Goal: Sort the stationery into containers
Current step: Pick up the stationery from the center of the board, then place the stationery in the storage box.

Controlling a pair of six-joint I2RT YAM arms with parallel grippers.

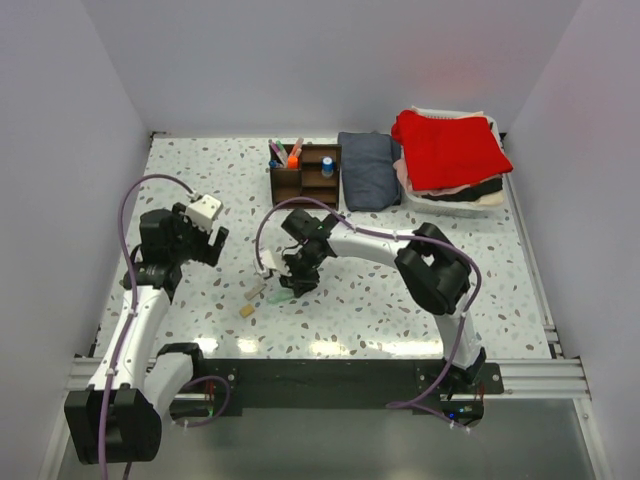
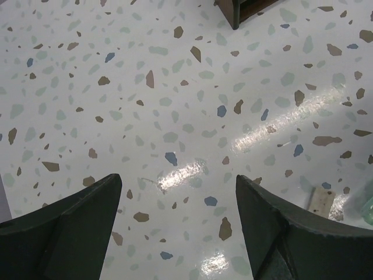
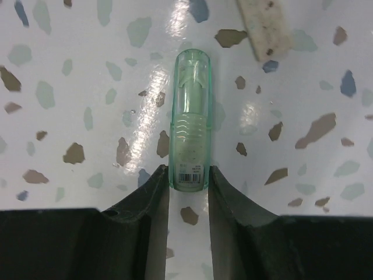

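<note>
A pale green see-through piece (image 3: 189, 111) lies flat on the speckled table. My right gripper (image 3: 187, 175) has its two fingertips pressed against both sides of the piece's labelled near end. From above, that gripper (image 1: 285, 285) sits low over the green piece (image 1: 281, 297), with two small tan blocks (image 1: 246, 311) just to its left. One tan block (image 3: 265, 26) shows beyond the green piece. The dark brown organizer (image 1: 305, 175) stands at the back, with pens (image 1: 293, 153) upright in it. My left gripper (image 2: 178, 186) hovers open over bare table, left of the blocks.
A folded dark blue cloth (image 1: 368, 168) lies right of the organizer. A white basket (image 1: 497, 128) with red and dark folded clothes stands at the back right. White walls close in the table on three sides.
</note>
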